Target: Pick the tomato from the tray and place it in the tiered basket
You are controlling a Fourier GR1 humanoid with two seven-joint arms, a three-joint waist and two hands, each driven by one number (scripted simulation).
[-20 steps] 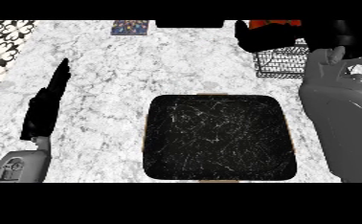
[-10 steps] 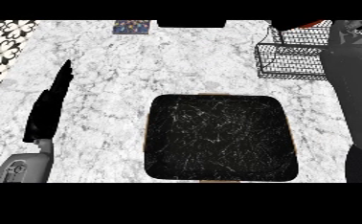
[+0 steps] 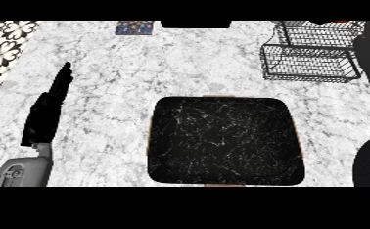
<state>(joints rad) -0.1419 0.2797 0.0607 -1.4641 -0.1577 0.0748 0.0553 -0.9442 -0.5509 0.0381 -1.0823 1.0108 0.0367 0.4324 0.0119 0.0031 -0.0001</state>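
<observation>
left robot hand (image 3: 47, 110) straight-fingered, empty, well apart from black wire tiered basket (image 3: 311, 57); my right robot hand (image 3: 363, 164) nearer, state untellable

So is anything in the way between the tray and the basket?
No. Only bare counter lies between the tray and the tiered basket. A red bit of the tomato shows at the top right edge, over the basket, and the tray holds nothing.

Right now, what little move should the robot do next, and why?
Probably lower the right hand and release the tomato into the basket: the tray shows no tomato, the left hand rests open, and I can spot a bit of the tomato over the tiered basket.
</observation>
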